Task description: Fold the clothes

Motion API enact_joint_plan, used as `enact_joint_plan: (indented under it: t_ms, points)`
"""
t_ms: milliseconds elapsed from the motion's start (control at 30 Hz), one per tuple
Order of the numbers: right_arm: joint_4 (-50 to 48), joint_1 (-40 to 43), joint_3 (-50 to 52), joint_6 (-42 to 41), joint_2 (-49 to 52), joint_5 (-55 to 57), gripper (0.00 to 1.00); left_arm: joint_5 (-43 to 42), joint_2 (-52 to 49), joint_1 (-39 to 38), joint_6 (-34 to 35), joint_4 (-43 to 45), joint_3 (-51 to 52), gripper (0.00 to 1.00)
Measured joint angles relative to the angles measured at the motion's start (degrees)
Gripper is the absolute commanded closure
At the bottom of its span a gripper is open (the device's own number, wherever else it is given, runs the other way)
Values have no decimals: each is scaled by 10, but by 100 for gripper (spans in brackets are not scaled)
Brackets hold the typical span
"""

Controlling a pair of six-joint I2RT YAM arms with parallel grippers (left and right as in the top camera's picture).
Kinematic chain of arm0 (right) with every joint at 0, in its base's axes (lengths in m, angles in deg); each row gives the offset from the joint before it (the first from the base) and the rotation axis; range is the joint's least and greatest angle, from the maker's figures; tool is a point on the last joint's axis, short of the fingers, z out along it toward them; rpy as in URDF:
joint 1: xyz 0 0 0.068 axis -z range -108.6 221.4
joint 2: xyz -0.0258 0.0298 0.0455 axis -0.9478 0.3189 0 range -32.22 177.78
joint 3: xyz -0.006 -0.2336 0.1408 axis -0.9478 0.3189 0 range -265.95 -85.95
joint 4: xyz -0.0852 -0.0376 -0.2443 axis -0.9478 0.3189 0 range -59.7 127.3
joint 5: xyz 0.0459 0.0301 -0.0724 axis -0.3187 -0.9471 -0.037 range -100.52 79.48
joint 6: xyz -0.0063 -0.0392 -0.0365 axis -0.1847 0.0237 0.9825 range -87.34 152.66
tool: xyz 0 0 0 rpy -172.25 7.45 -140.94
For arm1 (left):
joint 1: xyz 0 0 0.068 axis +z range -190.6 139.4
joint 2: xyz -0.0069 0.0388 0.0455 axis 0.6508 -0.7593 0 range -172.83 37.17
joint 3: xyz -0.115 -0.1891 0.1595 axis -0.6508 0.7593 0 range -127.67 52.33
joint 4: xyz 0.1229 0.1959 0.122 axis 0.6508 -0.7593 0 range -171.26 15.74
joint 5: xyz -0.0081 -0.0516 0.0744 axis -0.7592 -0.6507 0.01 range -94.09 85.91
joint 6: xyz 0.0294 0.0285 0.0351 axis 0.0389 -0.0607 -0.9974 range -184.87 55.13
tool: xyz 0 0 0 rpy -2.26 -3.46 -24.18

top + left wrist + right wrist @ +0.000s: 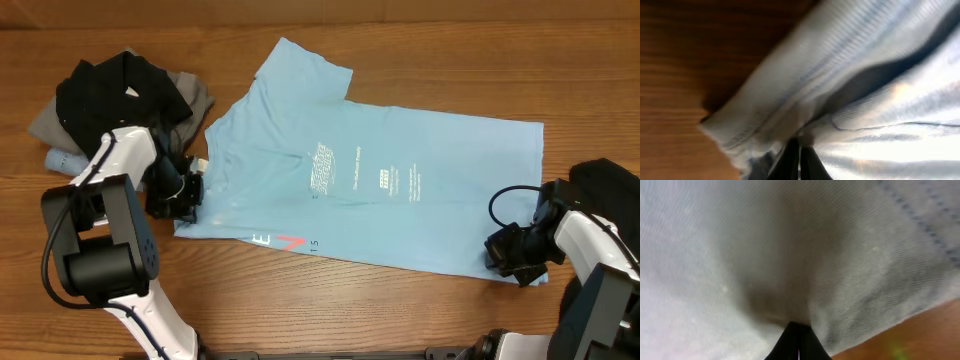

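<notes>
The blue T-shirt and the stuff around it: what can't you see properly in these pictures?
Overhead: the white lettering on the light blue T-shirt is too small to read.
Overhead: the dark clothes pile is heaped, so its count is hidden.
Overhead: a black item is cut off by the right edge.
Wrist views: blur and close cloth hide what lies around the left gripper and right gripper.

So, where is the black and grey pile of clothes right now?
In the overhead view the black and grey pile lies in the upper left, just beyond the left gripper and to the left of the light blue T-shirt.
</notes>
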Motion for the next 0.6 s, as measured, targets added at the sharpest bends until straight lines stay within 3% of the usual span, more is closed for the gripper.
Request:
enact_joint_plan:
  t_ms: [67,167,233,500,600]
  points:
    - [3,0,-2,3,1,12,96,1,-4,6,4,-16,-26,93]
    - [6,0,-3,7,1,23,92,3,-4,6,5,-33,-63,65]
    - [11,0,-5,13,1,34,90,14,-4,9,7,-38,-82,61]
    - [75,6,-57,40,12,45,87,24,-5,11,8,-99,-120,65]
    - [86,6,-99,62,-5,19,80,9,-5,5,5,-109,-156,63]
